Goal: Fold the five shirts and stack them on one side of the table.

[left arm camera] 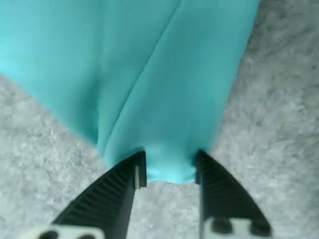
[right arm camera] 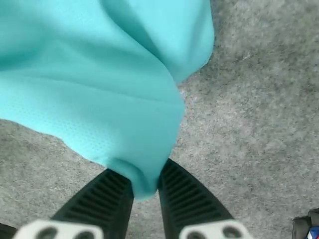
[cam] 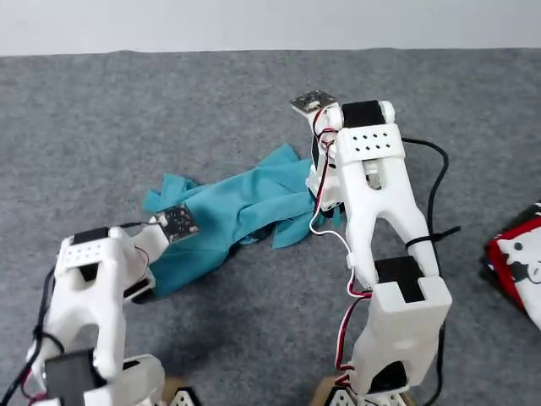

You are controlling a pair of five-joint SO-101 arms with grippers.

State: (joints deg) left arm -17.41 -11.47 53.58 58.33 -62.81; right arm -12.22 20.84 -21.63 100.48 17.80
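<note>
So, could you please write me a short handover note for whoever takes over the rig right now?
Left end effector: closing on one end of the teal shirt.
Right end effector: shut on the other end.
Teal shirt: crumpled mid-table, unfolded.
What looks like a red-white shirt lies at the table's right edge.
Done: one end grasped.
Left: fold the teal shirt and stack it, perhaps by the red-white one.
</note>
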